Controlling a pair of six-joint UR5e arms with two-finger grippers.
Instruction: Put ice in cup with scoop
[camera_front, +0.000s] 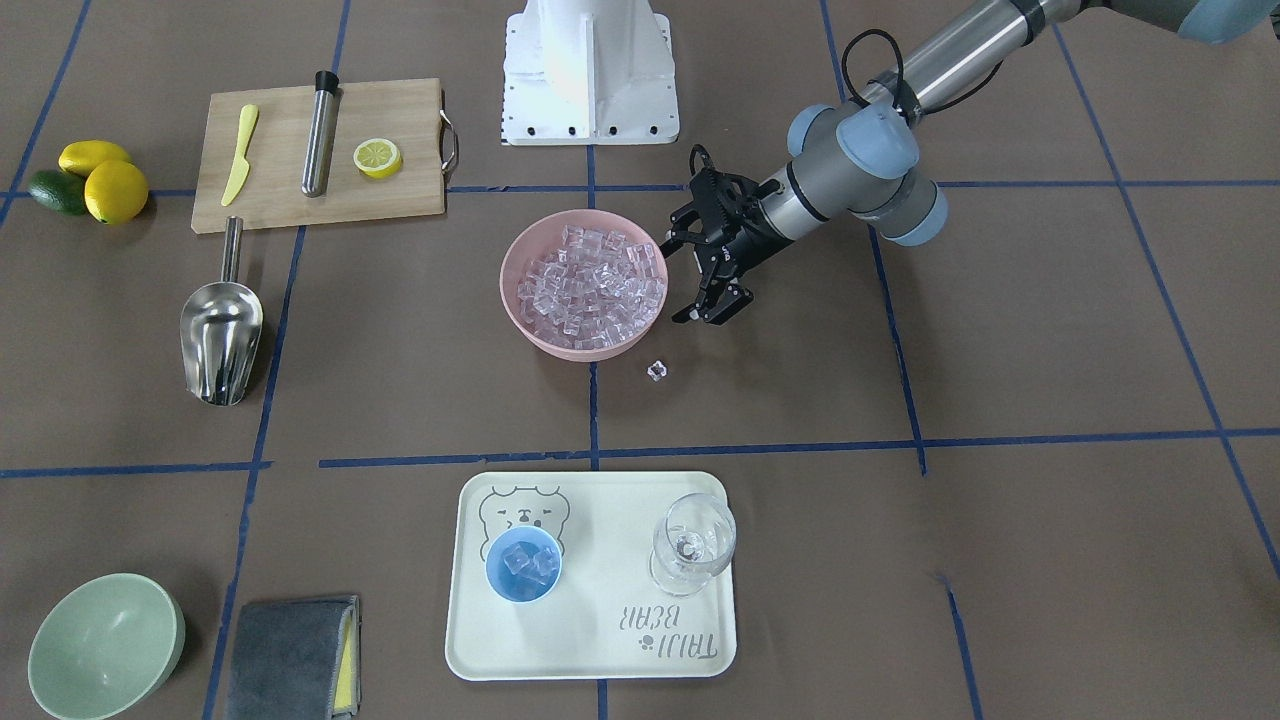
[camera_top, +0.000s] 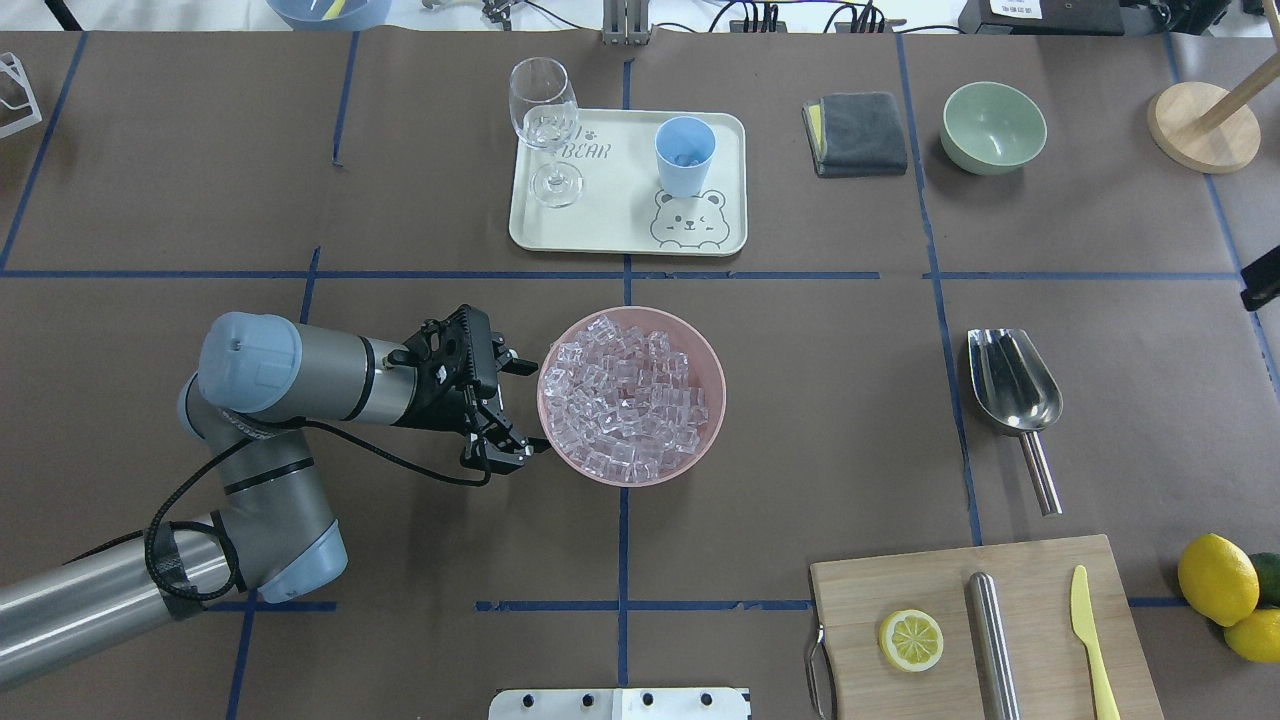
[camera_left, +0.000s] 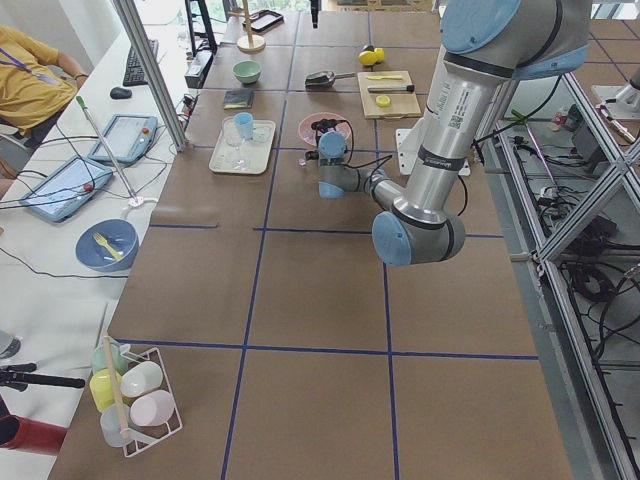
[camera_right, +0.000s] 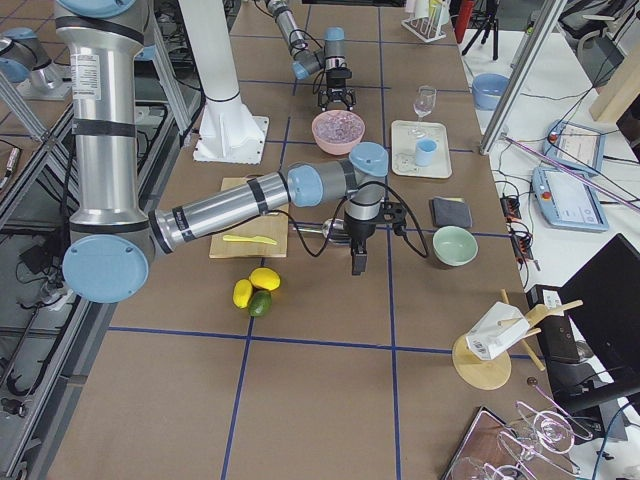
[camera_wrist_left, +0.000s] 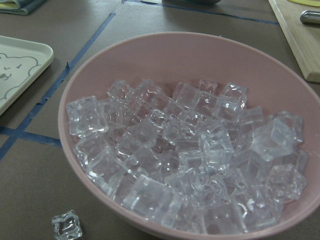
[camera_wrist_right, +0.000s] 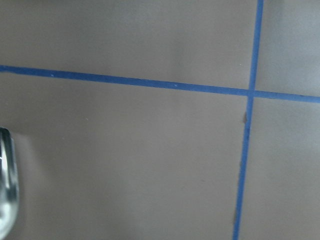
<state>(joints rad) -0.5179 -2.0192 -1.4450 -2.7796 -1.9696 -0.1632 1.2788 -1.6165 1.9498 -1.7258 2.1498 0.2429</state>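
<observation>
The left gripper (camera_top: 518, 412) hovers just beside the pink bowl (camera_front: 575, 348), on its robot-left flank. Its fingers are spread wide around nothing, so it is probably there to steady the bowl or simply idle. The right gripper (camera_right: 356, 266) hangs well to the bowl's robot-right, above the table; it is open.

The tray (camera_front: 600, 640) lies beyond the bowl, on the side away from the robot, likely as the serving spot. The bowl is heaped with ice (camera_front: 590, 285), the supply.

The scoop (camera_front: 220, 335) lies flat well to the bowl's robot-right, trough up, touched by neither gripper. Its handle points toward the robot, which should suit a grasp by the right arm.

The cup (camera_top: 684, 172) stands upright on the tray, with a few cubes already in it. One stray cube (camera_front: 656, 370) sits on the table just beside the bowl, probably spilled.
</observation>
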